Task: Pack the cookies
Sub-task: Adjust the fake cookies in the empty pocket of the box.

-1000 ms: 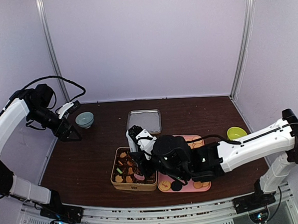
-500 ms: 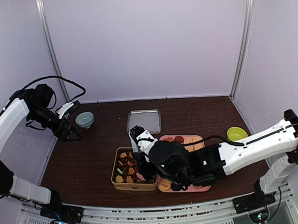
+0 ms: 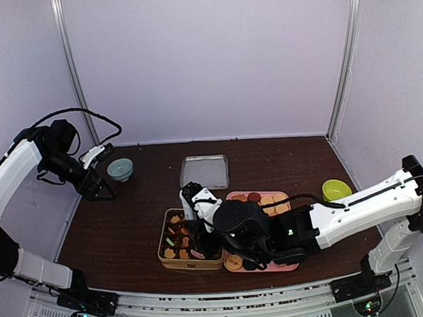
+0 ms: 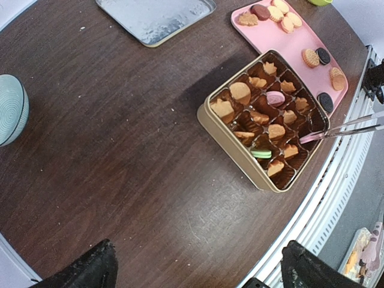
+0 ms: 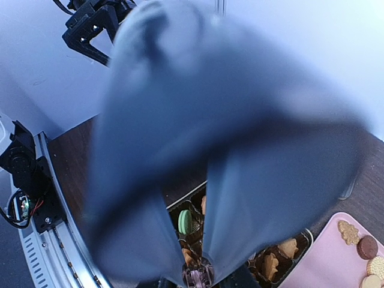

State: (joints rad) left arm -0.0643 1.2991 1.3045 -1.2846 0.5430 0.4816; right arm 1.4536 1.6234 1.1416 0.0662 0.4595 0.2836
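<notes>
Tan, pink and green cookies [image 4: 240, 91] fill the paper cups of a gold tin [image 3: 175, 258]. More cookies [image 4: 310, 57] lie on a pink tray [image 4: 300, 37]. My right gripper [image 3: 201, 231] hangs over the tin's right side, shut on metal tongs [image 4: 351, 126]. The tongs' tips pinch a pink cookie [image 4: 309, 137] just above the tin's near-right cups. In the right wrist view the tongs [image 5: 240, 180] are a big blur that hides the fingers. My left gripper [image 4: 201, 273] is open and empty, high over bare table at the far left [image 3: 96, 182].
The tin's lid [image 3: 204, 171] lies upside down behind the tin. A teal bowl [image 3: 120, 168] sits beside my left gripper and a green bowl [image 3: 336, 189] at the right. The table's metal front rail [image 4: 336, 192] runs close by the tin.
My right arm has shifted slightly over the tin, uncovering the tray's back row. The left arm has stayed still.
</notes>
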